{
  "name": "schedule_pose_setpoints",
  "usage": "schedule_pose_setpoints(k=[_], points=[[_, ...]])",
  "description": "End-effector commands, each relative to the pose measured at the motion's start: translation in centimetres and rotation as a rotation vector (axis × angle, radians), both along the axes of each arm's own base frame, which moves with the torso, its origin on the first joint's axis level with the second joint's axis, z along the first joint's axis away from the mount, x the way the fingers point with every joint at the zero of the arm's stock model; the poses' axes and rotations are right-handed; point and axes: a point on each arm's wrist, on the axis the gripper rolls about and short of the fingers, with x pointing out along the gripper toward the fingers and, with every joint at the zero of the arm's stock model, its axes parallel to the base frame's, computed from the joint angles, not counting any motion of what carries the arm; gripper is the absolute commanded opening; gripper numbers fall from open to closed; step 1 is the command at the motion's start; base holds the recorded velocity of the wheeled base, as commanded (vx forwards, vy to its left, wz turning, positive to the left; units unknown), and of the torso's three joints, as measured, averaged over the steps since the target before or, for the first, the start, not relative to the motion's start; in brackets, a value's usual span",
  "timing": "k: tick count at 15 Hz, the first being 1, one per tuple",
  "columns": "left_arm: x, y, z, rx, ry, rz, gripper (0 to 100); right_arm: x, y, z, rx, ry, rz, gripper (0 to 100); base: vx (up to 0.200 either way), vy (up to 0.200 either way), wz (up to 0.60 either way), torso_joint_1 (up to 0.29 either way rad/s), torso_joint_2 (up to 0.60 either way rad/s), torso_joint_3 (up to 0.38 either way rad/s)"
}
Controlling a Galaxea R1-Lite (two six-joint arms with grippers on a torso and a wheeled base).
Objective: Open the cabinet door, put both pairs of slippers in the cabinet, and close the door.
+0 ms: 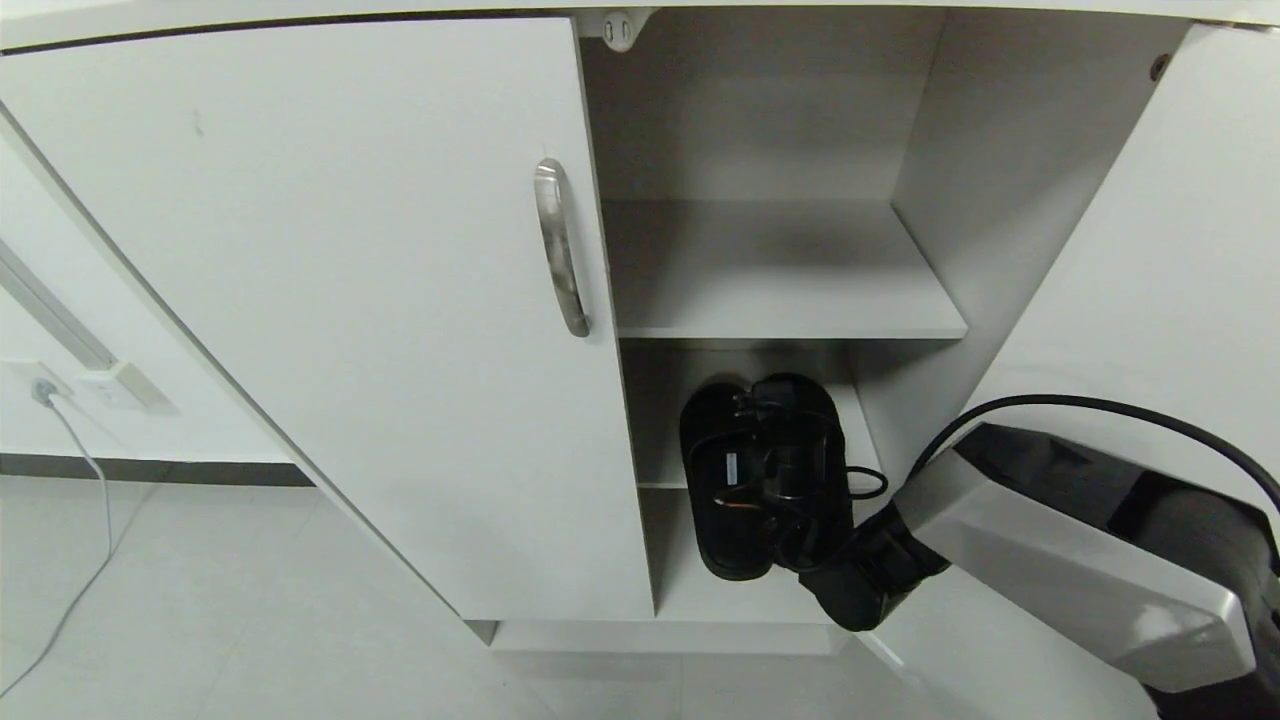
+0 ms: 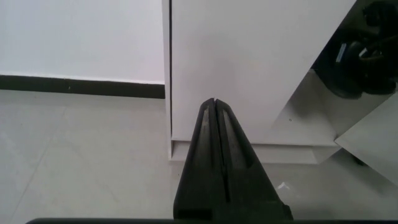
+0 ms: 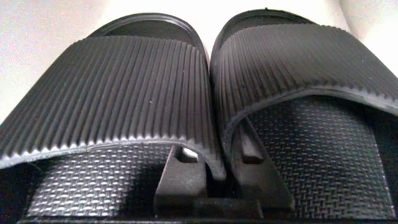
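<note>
Black slippers (image 1: 730,470) (ribbed straps) in cabinet (image 1: 990,200) bottom; right gripper (image 3: 214,168) clamped on them, left gripper (image 2: 214,111) pressed together.

We log the slippers (image 3: 137,87) as matt black rubber, with ribbed straps and diamond-grained footbeds. Cabinet door (image 1: 300,300) and shelf (image 1: 780,270) look like smooth matt white laminate to us, handle (image 1: 560,250) brushed metal. Floor (image 1: 200,640) is pale glossy tile, left gripper (image 2: 214,102) matt black plastic.

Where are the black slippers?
Head view: the black slippers are inside the cabinet's lower compartment, under the shelf, right of the closed door, held by the right pincer.
</note>
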Motion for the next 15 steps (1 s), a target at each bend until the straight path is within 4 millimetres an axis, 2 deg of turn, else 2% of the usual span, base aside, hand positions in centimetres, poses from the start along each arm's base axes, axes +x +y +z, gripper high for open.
schedule_pose_setpoints(k=[1, 4, 6, 9, 15], points=[[0.0, 0.0, 0.0, -0.001, 0.002, 0.001, 0, 2.4, 0.1, 0.9, 0.033, -0.035, -0.026, 0, 0.000, 0.000, 0.00, 0.000, 0.00, 0.000], [0.0, 0.0, 0.0, -0.002, 0.000, 0.001, 0, 4.0, 0.2, 1.3, 0.031, -0.035, -0.041, 0, 0.000, 0.000, 0.00, 0.000, 0.00, 0.000], [0.0, 0.0, 0.0, -0.002, 0.000, 0.001, 0, 5.2, 0.4, 2.6, 0.038, -0.046, -0.052, 0, 0.000, 0.000, 0.00, 0.000, 0.00, 0.000], [0.0, 0.0, 0.0, -0.002, 0.000, 0.002, 0, 6.3, 0.6, 3.5, 0.038, -0.049, -0.059, 0, 0.000, 0.000, 0.00, 0.000, 0.00, 0.000], [0.0, 0.0, 0.0, -0.004, 0.000, 0.002, 0, 7.8, 0.1, 2.7, 0.014, -0.046, -0.071, 0, 0.000, 0.000, 0.00, 0.000, 0.00, 0.000]])
